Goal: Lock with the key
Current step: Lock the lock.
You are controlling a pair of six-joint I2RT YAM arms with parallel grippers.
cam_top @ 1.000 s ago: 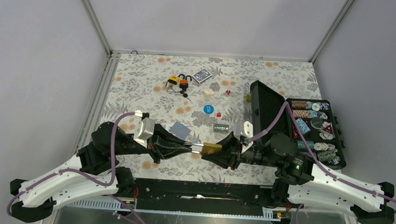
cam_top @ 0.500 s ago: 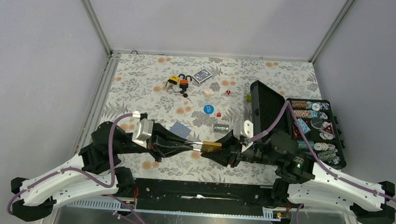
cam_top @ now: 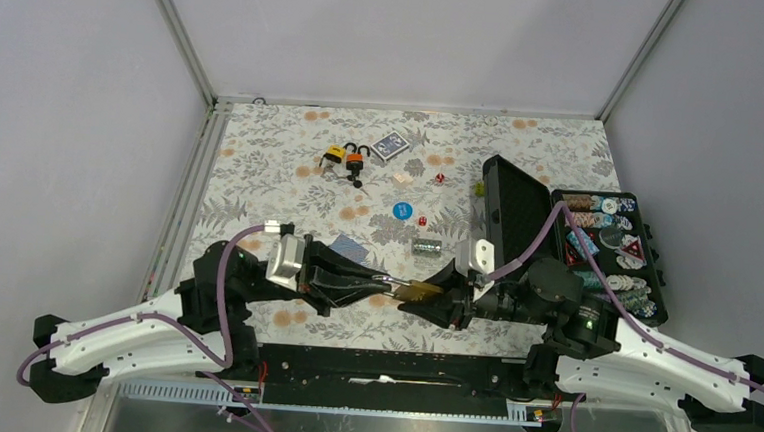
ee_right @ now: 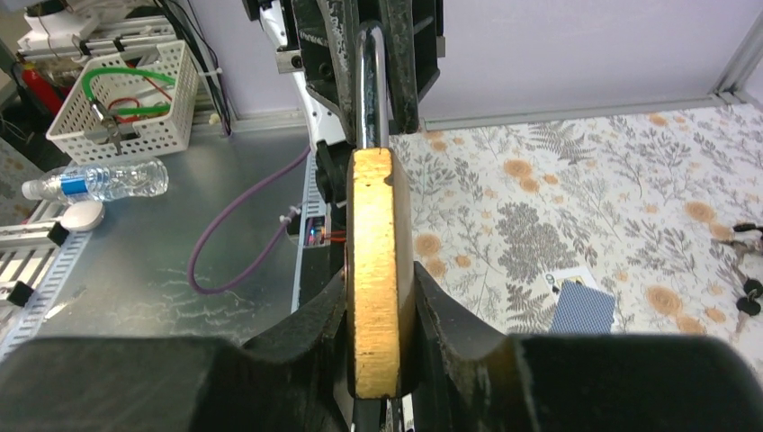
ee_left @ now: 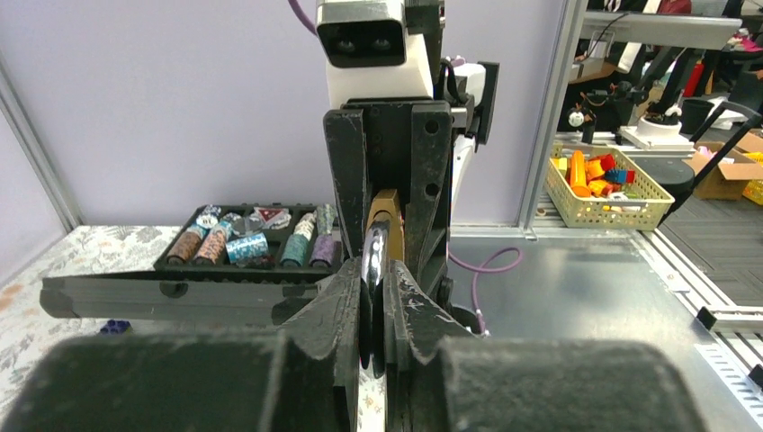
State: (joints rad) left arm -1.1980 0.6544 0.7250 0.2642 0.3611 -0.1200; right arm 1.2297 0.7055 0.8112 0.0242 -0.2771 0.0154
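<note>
Two arms are reaching inward, high over the near part of the flowered table [cam_top: 523, 144], forearms nearly level, wrists facing each other at the front centre. The right gripper [cam_top: 431, 291] is clamping the body of the one brass padlock [cam_top: 412, 289] edge-on between its fingers [ee_right: 450, 315]. The left gripper [cam_top: 386, 279] is clenching on that lock's steel shackle [ee_left: 373, 261], fingers [ee_left: 337, 306] pinching either side. The lock is hanging between the two grippers, clear of the table.

Lying well apart at the far side are two small padlocks, one yellow [cam_top: 334, 154] and one orange [cam_top: 355, 159], side by side, with keys [cam_top: 358, 181] just beside them; their number cannot be told. Two blue-backed cards are showing: a far card [cam_top: 391, 145] and a near card [cam_top: 349, 248]. One blue chip [cam_top: 402, 211] and one open black case [cam_top: 514, 209] of chips are sitting to the right.
</note>
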